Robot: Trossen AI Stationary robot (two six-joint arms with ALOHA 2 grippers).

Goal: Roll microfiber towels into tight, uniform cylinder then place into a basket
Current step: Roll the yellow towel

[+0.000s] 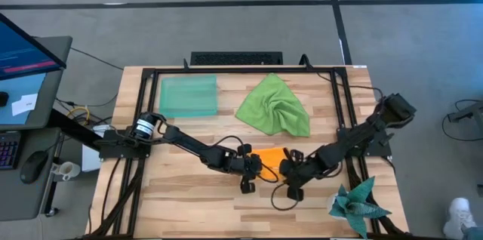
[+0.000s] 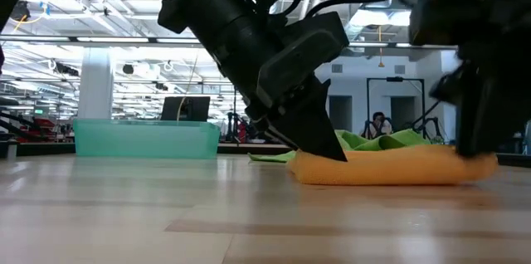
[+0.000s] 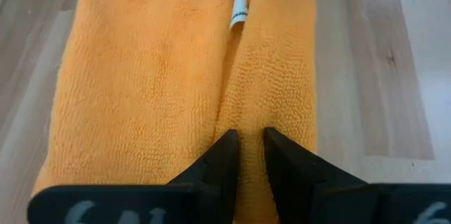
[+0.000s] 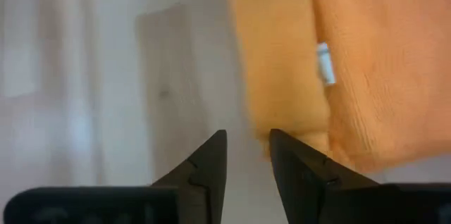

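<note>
The orange towel lies on the table as a loose, flat folded bundle, its white tag showing. My left gripper is shut on the towel's left end. My right gripper stands at the right end, fingers a little apart, with bare table and the towel's edge showing between them. The crumpled lime-green towel rests on the table behind. The mint-green basket stands at the far left. My left gripper pinches a raised fold of the orange towel between its two fingers. The fingers slant down from the table's left and point along the fold. The towel lies on the table. My right gripper has one fingertip at the towel's edge; whether it touches, I cannot tell.
A dark teal spiky cloth lies at the near right corner. A black frame runs around the tabletop. Bare wood stretches toward the near left.
</note>
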